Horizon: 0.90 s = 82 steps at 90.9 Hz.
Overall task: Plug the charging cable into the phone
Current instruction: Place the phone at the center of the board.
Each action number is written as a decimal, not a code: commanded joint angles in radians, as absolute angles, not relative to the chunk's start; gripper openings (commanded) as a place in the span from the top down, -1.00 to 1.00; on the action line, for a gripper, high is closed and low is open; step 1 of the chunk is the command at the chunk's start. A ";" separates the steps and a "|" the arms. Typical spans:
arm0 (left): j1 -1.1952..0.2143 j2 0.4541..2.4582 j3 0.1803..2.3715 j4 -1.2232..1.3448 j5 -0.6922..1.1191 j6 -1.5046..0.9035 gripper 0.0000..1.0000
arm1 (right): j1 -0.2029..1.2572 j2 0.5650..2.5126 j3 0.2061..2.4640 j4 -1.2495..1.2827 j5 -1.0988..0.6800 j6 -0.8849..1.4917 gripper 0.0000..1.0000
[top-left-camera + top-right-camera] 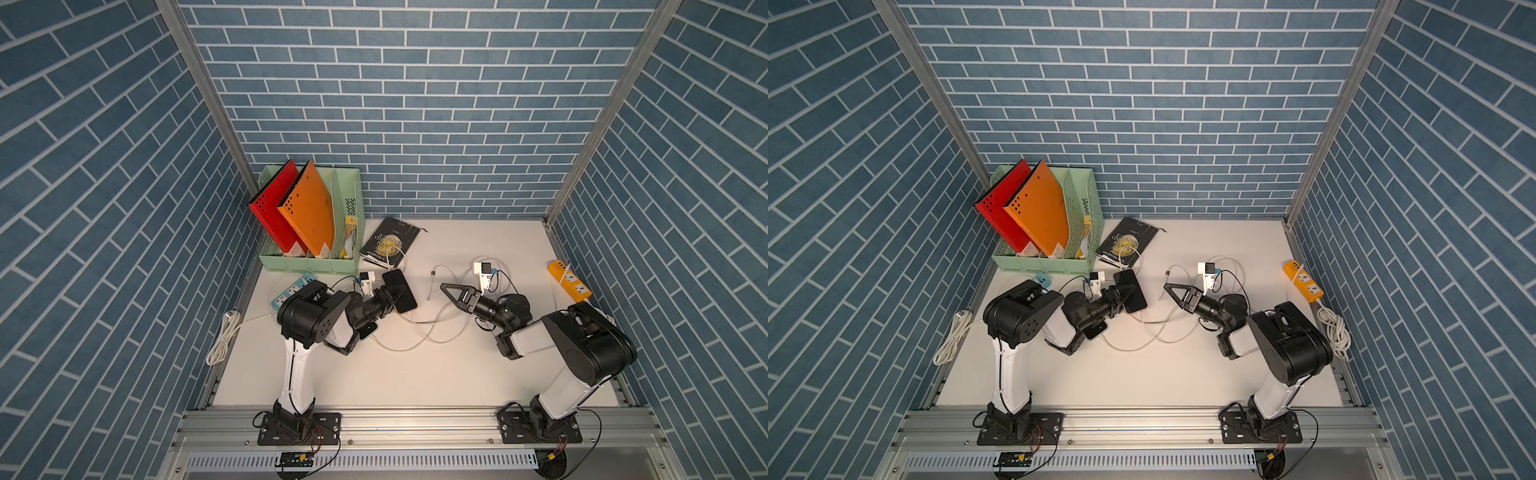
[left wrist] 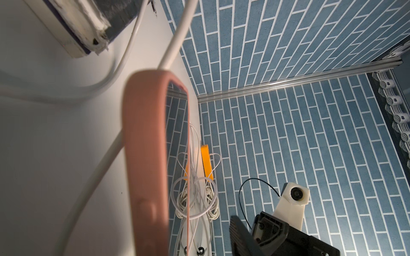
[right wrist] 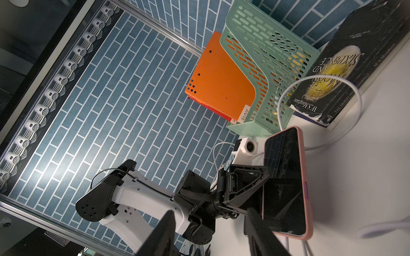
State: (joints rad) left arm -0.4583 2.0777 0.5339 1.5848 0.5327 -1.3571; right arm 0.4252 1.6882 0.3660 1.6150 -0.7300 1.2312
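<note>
A robotics lab cell dressed as an office desk: printed blue-brick panels [image 1: 415,104] on aluminium framing [image 1: 415,419] box in a white tabletop [image 1: 415,374]. Beyond the left claw [image 1: 390,297] stand a mint file rack [image 1: 351,195] and a paperback [image 1: 388,243]. An orange power strip [image 1: 569,284] lies outward of the right claw [image 1: 446,289].

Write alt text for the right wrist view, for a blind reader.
A pink-cased phone is tipped up on edge over a white table, the left end effector against its dark screen. Behind it a white cable loops over a black book beside a green file rack holding an orange folder.
</note>
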 commanded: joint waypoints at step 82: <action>-0.469 1.733 0.616 0.742 0.237 -0.943 -0.32 | 0.421 1.695 0.331 1.844 -0.729 1.228 -0.08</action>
State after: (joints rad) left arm -0.4614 1.7920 0.5789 0.8845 0.3290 -1.0306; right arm 0.4252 1.6882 0.3428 1.6154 -0.7288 1.2316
